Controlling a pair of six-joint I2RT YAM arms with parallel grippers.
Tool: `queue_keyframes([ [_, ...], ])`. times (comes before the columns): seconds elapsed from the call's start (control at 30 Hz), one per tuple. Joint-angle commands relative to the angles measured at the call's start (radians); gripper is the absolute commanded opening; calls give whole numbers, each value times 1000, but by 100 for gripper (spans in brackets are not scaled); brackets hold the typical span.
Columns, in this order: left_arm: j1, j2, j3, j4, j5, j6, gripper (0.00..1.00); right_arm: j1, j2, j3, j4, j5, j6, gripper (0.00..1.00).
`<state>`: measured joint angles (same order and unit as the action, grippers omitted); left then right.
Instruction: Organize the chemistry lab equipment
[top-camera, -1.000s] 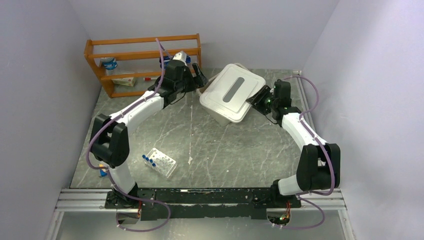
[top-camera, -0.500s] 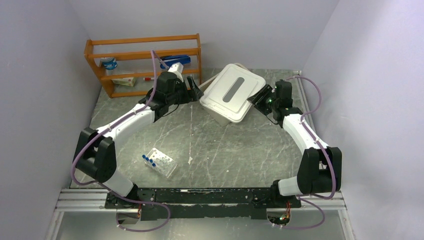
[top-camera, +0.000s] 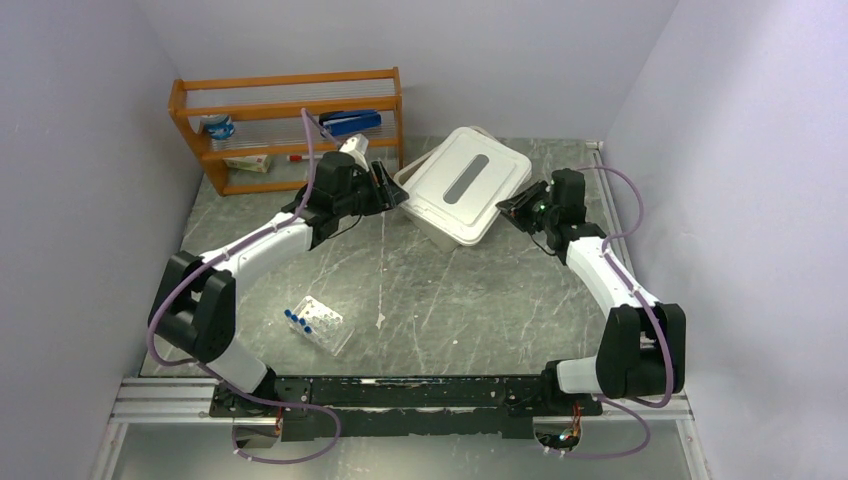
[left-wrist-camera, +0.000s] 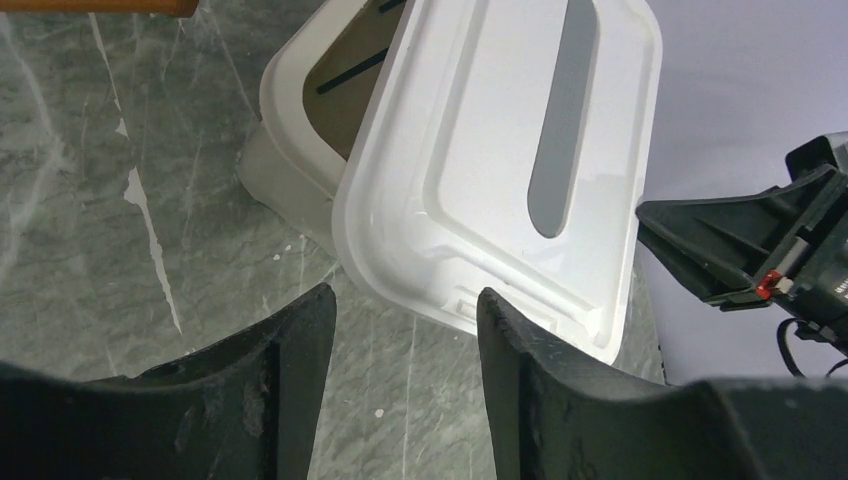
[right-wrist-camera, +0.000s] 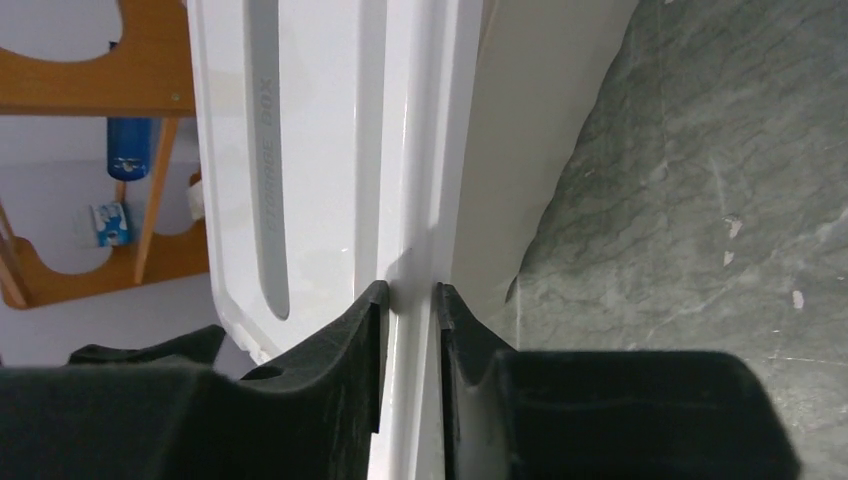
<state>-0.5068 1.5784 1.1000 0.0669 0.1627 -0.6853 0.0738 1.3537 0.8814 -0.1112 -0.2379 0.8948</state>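
A white storage box (top-camera: 432, 222) stands at the back centre, and its white lid (top-camera: 468, 180) lies askew on it, leaving the back left corner uncovered. My right gripper (top-camera: 520, 207) is shut on the lid's right rim; the right wrist view shows the rim (right-wrist-camera: 410, 240) pinched between both pads. My left gripper (top-camera: 397, 192) is open and empty just left of the box, and the lid's near corner (left-wrist-camera: 480, 180) lies beyond its fingers (left-wrist-camera: 300, 340). A clear rack of blue-capped vials (top-camera: 318, 326) lies at the front left. Other equipment is on the shelf.
A wooden shelf (top-camera: 290, 105) stands at the back left with a blue stapler (top-camera: 350, 122) on its middle level and small items lower down. A small white scrap (top-camera: 381, 320) lies mid-table. Walls close in on both sides.
My left gripper has drawn back from the shelf, leaving the blue stapler there, and moved down to the box's left side. My right gripper has closed on the lid's rim.
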Motion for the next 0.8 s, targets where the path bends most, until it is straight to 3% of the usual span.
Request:
queue_keyframes([
  [0.0,4,30,24,49,9,2,59,6,-26,-20,34,16,81,22],
  [0.23,4,36,21,84,-1,3,62,36,-47,-39,52,84,178,13],
  [0.5,4,81,39,98,-27,6,59,48,-33,-35,71,102,242,12],
  [0.6,4,105,40,124,-29,2,56,48,-34,-40,95,86,249,17],
  [0.77,4,141,83,136,-63,22,41,50,-15,-21,90,40,220,22],
])
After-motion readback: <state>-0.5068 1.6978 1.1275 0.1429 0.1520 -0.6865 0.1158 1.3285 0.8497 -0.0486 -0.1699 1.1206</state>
